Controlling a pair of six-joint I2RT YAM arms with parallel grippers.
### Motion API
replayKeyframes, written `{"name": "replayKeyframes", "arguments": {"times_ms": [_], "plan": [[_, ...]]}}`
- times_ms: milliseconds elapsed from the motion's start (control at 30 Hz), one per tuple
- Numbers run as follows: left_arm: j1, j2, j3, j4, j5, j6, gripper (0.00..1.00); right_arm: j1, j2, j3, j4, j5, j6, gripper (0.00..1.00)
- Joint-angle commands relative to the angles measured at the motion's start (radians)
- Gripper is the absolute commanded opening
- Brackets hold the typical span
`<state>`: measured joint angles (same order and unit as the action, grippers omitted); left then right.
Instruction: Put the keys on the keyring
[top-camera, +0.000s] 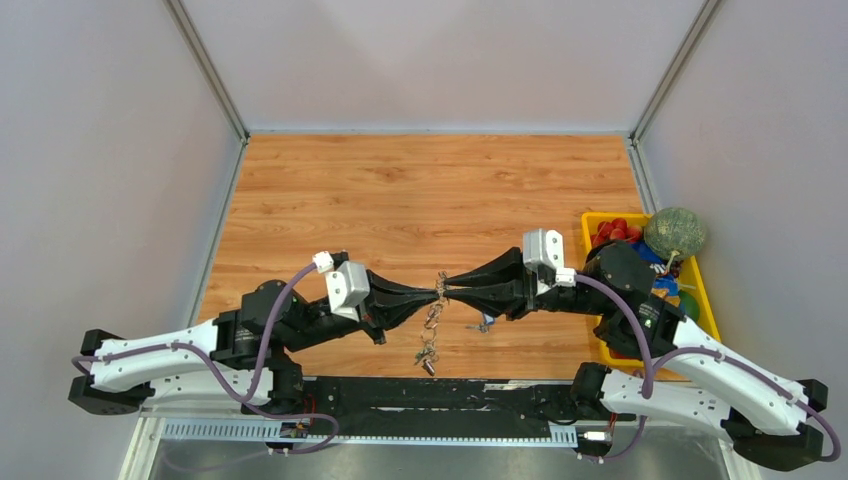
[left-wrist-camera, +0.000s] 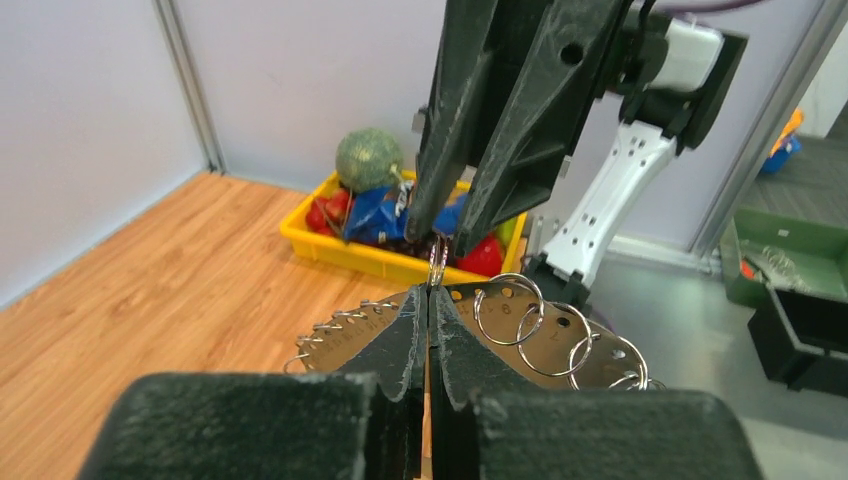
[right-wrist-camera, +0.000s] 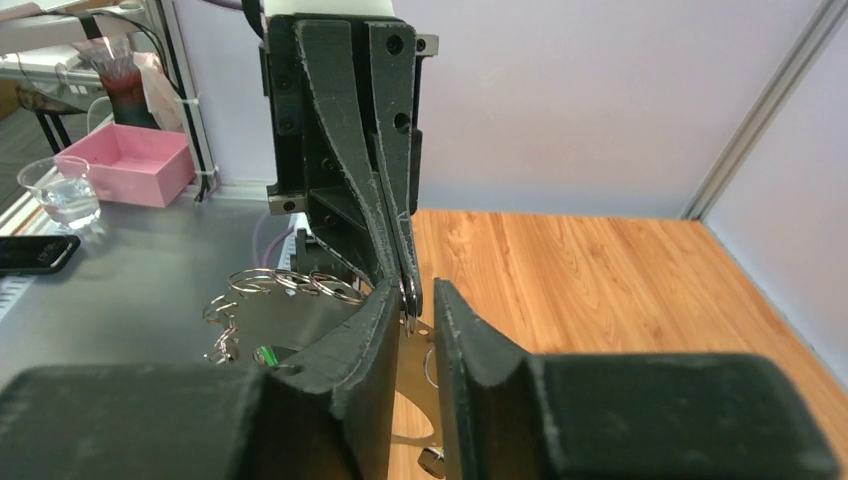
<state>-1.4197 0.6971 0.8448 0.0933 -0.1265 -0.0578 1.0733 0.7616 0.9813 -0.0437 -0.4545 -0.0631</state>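
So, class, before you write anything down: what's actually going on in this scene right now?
Two robot arms meet tip to tip above the middle of the wooden table. The left tool is shut on a thin silvery ring, seen edge-on. The right tool faces it with its fingers slightly apart around that same ring, not clamping it. A flat metal plate with rings along its edge dangles below the meeting point. Whether any key is on the ring yet cannot be told.
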Motion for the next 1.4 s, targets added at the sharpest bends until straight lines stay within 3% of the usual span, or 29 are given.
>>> {"name": "replayKeyframes", "arguments": {"times_ms": [0, 233, 400, 800, 1033, 1233, 1367], "plan": [[-0.002, 0.021, 0.103, -0.142, -0.018, 0.026, 0.0, 0.006, -0.013, 0.086, -0.175, 0.064, -0.042, 0.29], [-0.002, 0.039, 0.164, -0.285, -0.025, 0.03, 0.0, 0.005, 0.017, 0.163, -0.386, 0.123, -0.067, 0.57], [-0.002, 0.095, 0.254, -0.446, -0.025, 0.048, 0.0, 0.004, 0.054, 0.194, -0.493, 0.127, -0.105, 0.63], [-0.002, 0.27, 0.472, -0.825, -0.045, 0.056, 0.0, 0.005, 0.059, 0.218, -0.564, 0.057, -0.261, 0.62], [-0.002, 0.306, 0.495, -0.855, -0.029, 0.081, 0.0, 0.006, 0.115, 0.263, -0.617, 0.045, -0.312, 0.55], [-0.002, 0.327, 0.514, -0.876, -0.018, 0.097, 0.0, 0.005, 0.131, 0.258, -0.595, 0.037, -0.324, 0.44], [-0.002, 0.329, 0.513, -0.864, -0.001, 0.102, 0.0, 0.005, 0.133, 0.228, -0.55, 0.001, -0.318, 0.42]]}}
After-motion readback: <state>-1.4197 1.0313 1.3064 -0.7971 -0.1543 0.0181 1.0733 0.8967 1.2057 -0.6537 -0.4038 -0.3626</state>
